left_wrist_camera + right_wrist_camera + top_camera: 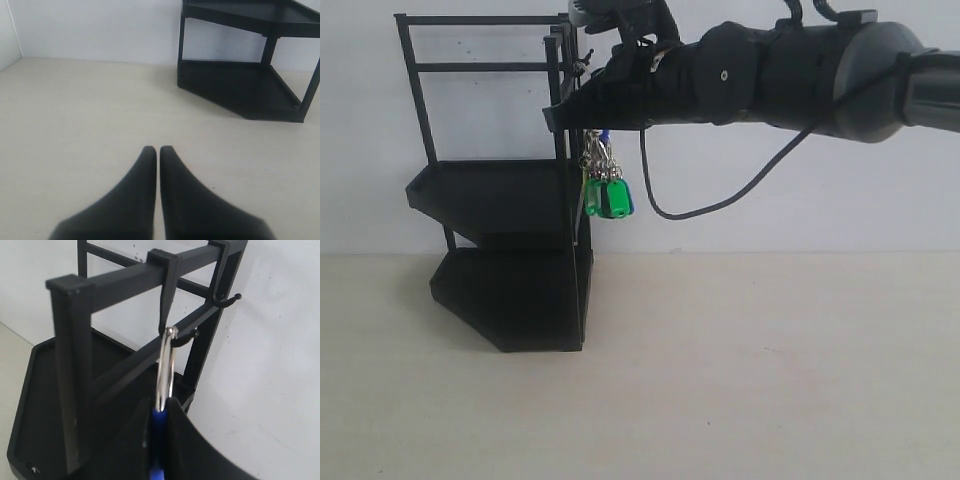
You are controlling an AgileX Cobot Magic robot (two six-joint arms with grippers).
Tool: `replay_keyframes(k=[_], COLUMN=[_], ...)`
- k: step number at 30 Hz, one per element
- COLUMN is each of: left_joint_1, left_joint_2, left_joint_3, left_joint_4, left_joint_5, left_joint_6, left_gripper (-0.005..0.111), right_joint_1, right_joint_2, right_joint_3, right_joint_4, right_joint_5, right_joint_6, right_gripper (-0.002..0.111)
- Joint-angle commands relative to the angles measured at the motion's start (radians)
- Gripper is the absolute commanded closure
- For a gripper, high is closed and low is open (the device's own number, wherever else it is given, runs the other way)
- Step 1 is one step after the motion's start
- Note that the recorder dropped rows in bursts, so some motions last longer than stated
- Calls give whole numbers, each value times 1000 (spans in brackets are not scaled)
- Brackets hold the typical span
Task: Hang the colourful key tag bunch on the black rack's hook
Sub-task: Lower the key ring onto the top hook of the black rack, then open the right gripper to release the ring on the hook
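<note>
My right gripper [556,118] [159,402] reaches across to the top corner post of the black rack [510,270] [70,355] and is shut on the colourful key tag bunch. The bunch [605,185] hangs under the gripper beside the post, green tags lowest. In the right wrist view the silver ring [165,370] rises from between the fingers above a blue tag [158,440]. Its top meets the nearer hook [184,338]; whether it is looped over the prong I cannot tell. A second hook [227,300] juts out farther back. My left gripper [158,150] is shut on nothing, well above the table.
The rack's two solid trays [250,90] stand against the white wall [800,200]. A black cable [720,205] loops under my right arm. The pale tabletop [740,370] spreads out in front of and to the right of the rack.
</note>
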Motion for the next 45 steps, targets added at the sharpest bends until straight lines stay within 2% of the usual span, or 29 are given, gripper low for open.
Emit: replay_keyframes(k=[1, 10, 12, 14, 17, 19, 29, 39, 40, 42, 43, 45], left_joint_1=[3, 3, 3, 3, 3, 3, 3, 3, 3, 3, 3, 3], left_joint_2=[4, 4, 4, 4, 4, 4, 4, 4, 4, 4, 4, 4], left_joint_3=[-2, -2, -2, -2, -2, -2, -2, -2, -2, -2, -2, -2], left_joint_4=[-2, -2, -2, -2, -2, -2, -2, -2, -2, -2, -2, -2], left_joint_5=[-11, -11, -11, -11, -11, -11, -11, -11, -11, -11, -11, -11], left_joint_6=[0, 0, 0, 0, 0, 0, 0, 0, 0, 0, 0, 0], left_gripper=[102, 102, 102, 102, 102, 102, 102, 102, 102, 102, 102, 102], right_joint_1=[-1, -1, -1, -1, -1, -1, -24, -98, -105, -105, -105, -105], right_joint_2=[-11, -42, -47, -48, -48, -48, -56, -158, -167, -184, -192, -192], right_joint_3=[-12, -12, -12, -12, -12, -12, -12, -12, -12, -12, -12, -12], right_joint_4=[-6, -6, -6, -6, -6, -4, -9, -10, -5, -14, -33, -37], right_joint_5=[31, 65, 71, 73, 82, 82, 146, 402, 446, 543, 666, 829], right_joint_6=[-8, -8, -8, -8, -8, -3, 61, 78, 88, 88, 64, 35], right_gripper=[108, 108, 105, 94, 65, 57, 57, 57, 58, 68, 90, 108])
